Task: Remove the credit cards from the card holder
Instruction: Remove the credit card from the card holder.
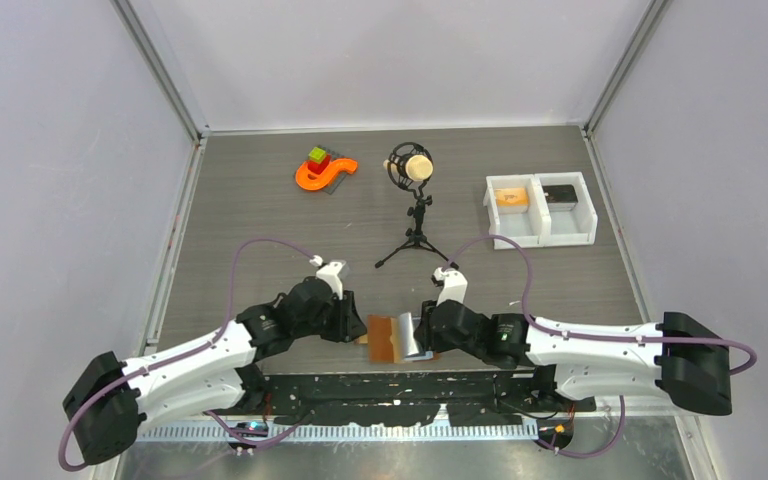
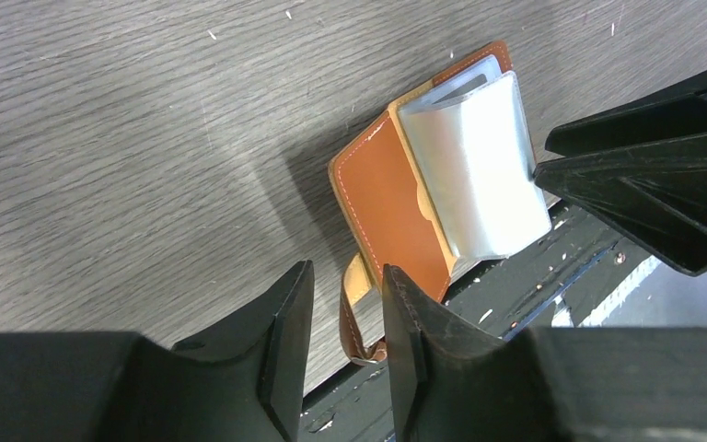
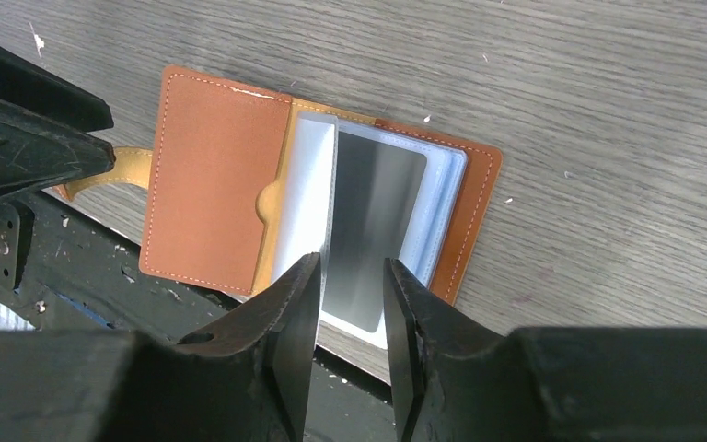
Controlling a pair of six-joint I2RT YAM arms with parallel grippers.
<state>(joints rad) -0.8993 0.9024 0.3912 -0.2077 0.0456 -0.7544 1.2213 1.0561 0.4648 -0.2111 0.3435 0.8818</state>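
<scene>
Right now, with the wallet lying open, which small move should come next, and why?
Probably close the right tool on the silver card. The wallet lies open at the near edge of the table, the card's near end shows between that tool's fingers, and they stand apart, so nothing is gripped yet. The left tool straddles the tab, also apart.

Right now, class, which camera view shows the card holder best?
The right wrist view: the card holder lies open, with both leather halves and its clear sleeves in plain sight. The left wrist view shows it slanted; the top view shows it tiny.
</scene>
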